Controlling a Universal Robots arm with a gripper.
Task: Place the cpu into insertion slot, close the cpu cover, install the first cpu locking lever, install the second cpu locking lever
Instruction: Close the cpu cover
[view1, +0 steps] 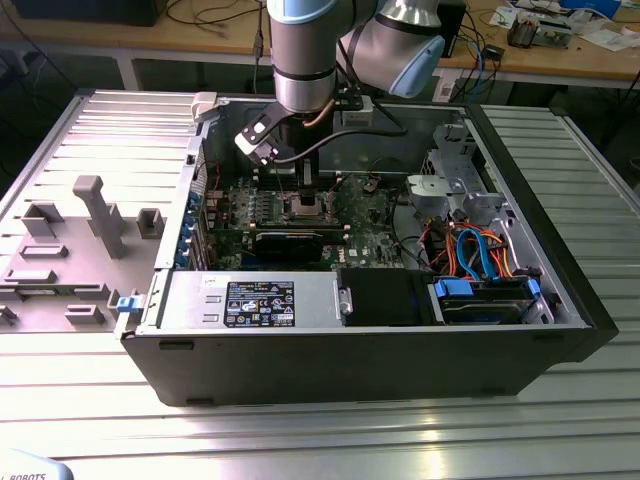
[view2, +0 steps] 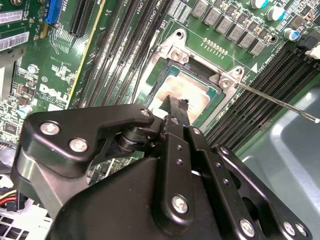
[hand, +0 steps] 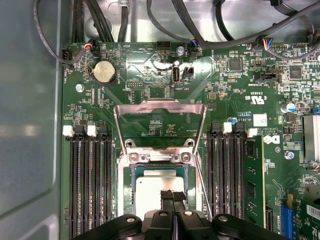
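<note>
The cpu (hand: 157, 192) was apparently seated in the insertion slot (hand: 128, 186), the cpu cover (hand: 160, 107) was seen unclosed, and, in the exterior view, the gripper (view1: 303, 192) was pressed together at the slot's twelve o'clock.

Arm (view1: 300, 60) reaches straight down into open black computer case (view1: 560, 270), case lying flat on ribbed metal desk (view1: 330, 430). Claw (view1: 303, 182) low over green motherboard (view1: 370, 225), right above insertion slot (view1: 303, 207); touching or not, cannot tell. Power supply (view1: 250, 300) along near wall. Blue and orange cables (view1: 480, 250) on exterior view's right, silvery drive cage (view1: 450, 185) just behind them. Grey moulded tray (view1: 70, 240) beside case on exterior view's left. Wooden desk (view1: 560, 60) at back, cluttered with wires.
</note>
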